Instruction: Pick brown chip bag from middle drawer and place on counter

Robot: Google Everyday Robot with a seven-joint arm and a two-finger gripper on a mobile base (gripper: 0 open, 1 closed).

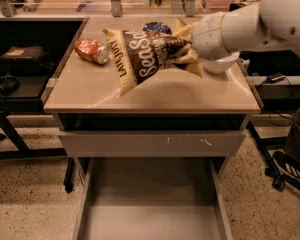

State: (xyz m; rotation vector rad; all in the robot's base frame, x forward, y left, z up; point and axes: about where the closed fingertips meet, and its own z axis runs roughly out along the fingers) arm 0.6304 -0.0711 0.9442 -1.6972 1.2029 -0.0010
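Observation:
The brown chip bag (140, 58) with cream edges and white "Sea Salt" lettering hangs tilted in the air over the middle of the beige counter (155, 95). My gripper (187, 48) is shut on the bag's right end, coming in from the right on a white arm. The bag's lower left corner is close above the counter top. The middle drawer (150, 204) stands pulled out below, its grey floor bare.
A red-orange can (91, 51) lies on the counter's left. A dark blue bag (156, 28) is at the back, partly behind the brown bag. A white bowl (221, 64) sits under the arm at right. A scratched grey drawer front (152, 143) is below the counter.

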